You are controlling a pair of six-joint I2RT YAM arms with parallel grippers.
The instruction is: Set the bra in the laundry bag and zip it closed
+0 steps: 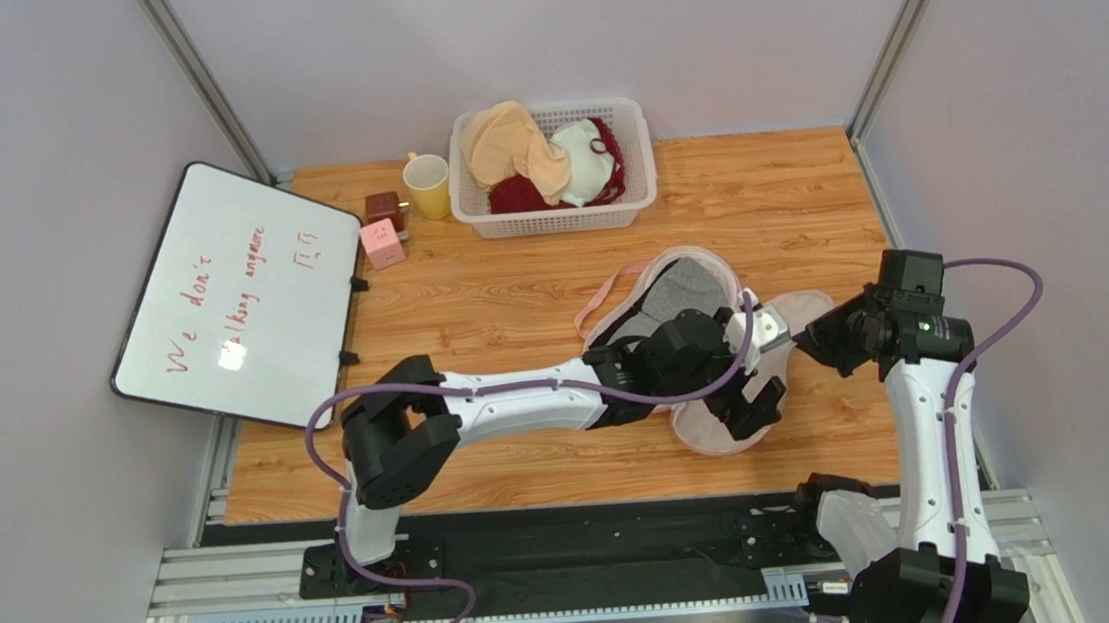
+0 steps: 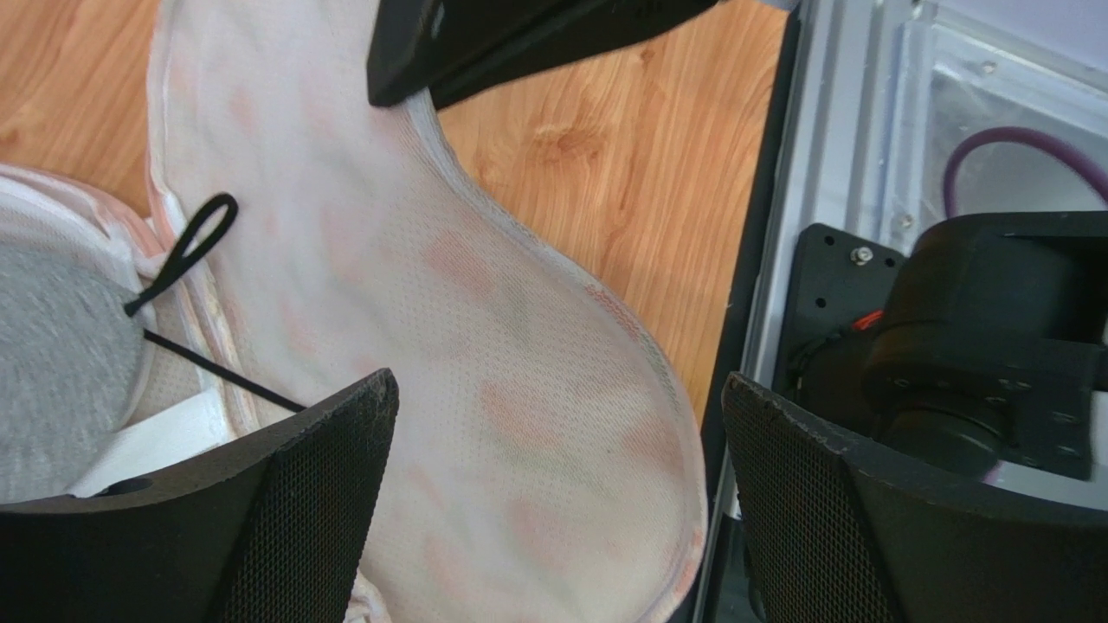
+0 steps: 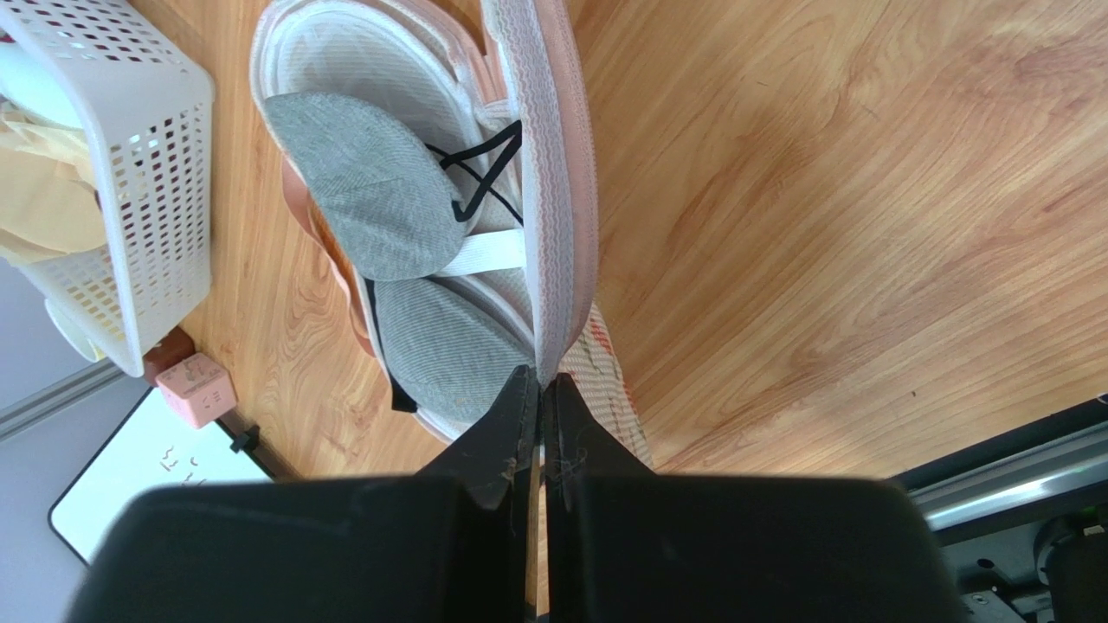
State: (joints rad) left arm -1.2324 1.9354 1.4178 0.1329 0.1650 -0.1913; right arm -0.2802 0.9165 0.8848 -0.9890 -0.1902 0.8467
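The laundry bag (image 1: 701, 272) lies open in the middle of the table, its cream printed flap (image 3: 559, 169) stood up on edge. The grey bra (image 3: 368, 182) sits inside, both cups showing, with a black strap loop (image 2: 195, 240) over the mesh lining (image 2: 520, 338). My right gripper (image 3: 540, 379) is shut on the flap's pink-edged rim and holds it up. Over the bag's near lobe my left gripper (image 2: 557, 390) hangs open, nothing between its fingers (image 2: 306, 506). In the top view the left gripper (image 1: 746, 397) covers part of the bag, and the right gripper (image 1: 794, 336) is at the bag's right side.
At the back stands a white slatted basket (image 1: 556, 218) with beige and white-and-red garments. A yellow cup (image 1: 428, 187), a brown cube (image 1: 386, 206) and a pink cube (image 1: 381, 244) stand to its left. A whiteboard (image 1: 235, 294) overhangs the left edge. The metal rail (image 2: 845, 156) runs close in front of the bag's near lobe.
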